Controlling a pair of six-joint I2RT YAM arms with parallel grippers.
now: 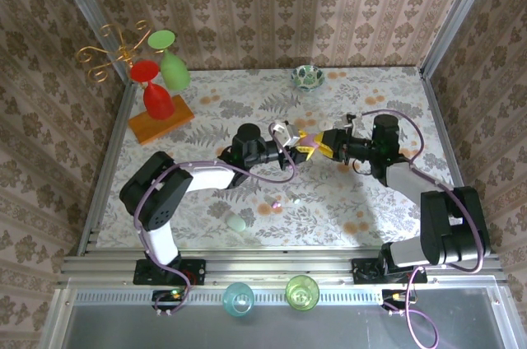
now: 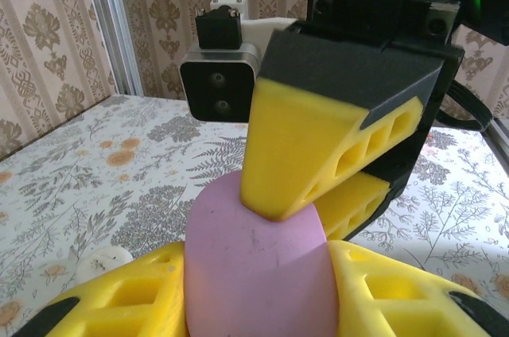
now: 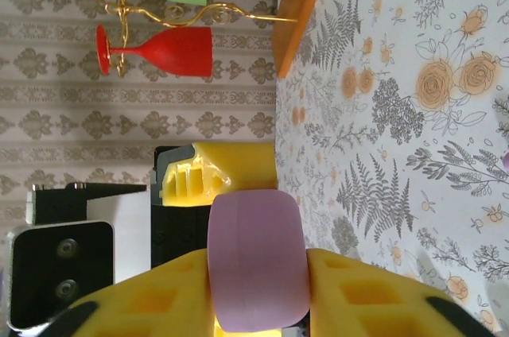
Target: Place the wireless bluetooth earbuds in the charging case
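Note:
A lilac pebble-like charging case (image 1: 309, 146) is held closed above the middle of the table, and both grippers grip it. My left gripper (image 1: 299, 148) comes from the left and is shut on the case (image 2: 254, 273), its yellow fingers (image 2: 119, 297) pressing both sides. My right gripper (image 1: 319, 145) comes from the right, shut on the same case (image 3: 258, 265); its yellow fingertip (image 2: 310, 146) presses the case's top end. Two tiny earbuds lie on the table below, one lilac (image 1: 274, 200) and one whitish (image 1: 296, 198), apart from both grippers.
A pale green pebble case (image 1: 237, 222) lies near the front left. A gold rack on an orange base (image 1: 160, 123) holds red and green wine glasses at the back left. A small bowl (image 1: 307, 77) stands at the back. Two cups (image 1: 238, 298) (image 1: 301, 291) stand on the near rail.

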